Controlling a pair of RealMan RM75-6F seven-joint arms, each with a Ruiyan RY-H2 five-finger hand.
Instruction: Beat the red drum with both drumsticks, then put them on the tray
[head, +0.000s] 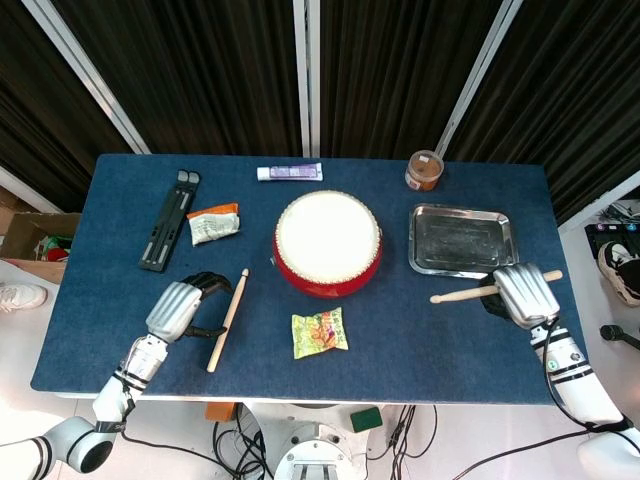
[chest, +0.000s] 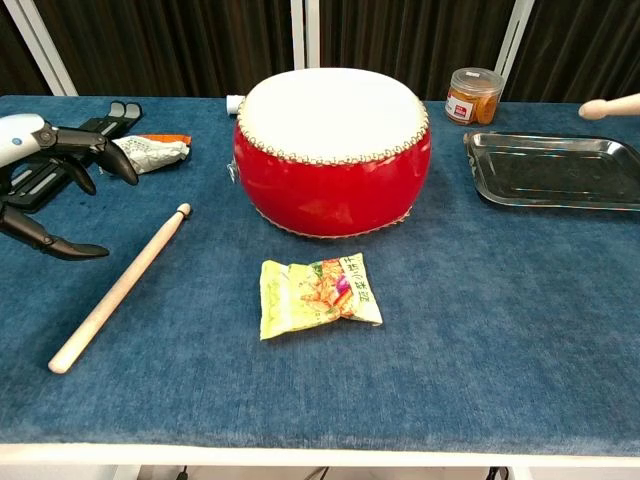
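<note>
The red drum (head: 328, 243) (chest: 333, 150) with its white skin stands mid-table. One wooden drumstick (head: 228, 320) (chest: 118, 289) lies on the blue cloth left of the drum. My left hand (head: 184, 308) (chest: 45, 180) is just left of that stick, fingers apart, holding nothing. My right hand (head: 524, 292) grips the second drumstick (head: 462, 294) (chest: 610, 107), which points left, just below the front edge of the metal tray (head: 462, 240) (chest: 556, 172). In the chest view only that stick's tip shows at the right edge.
A snack packet (head: 320, 333) (chest: 318, 293) lies in front of the drum. A black folded stand (head: 168, 219), a white-orange packet (head: 214, 224), a tube (head: 289, 172) and a jar (head: 424, 170) (chest: 474, 95) sit along the far side.
</note>
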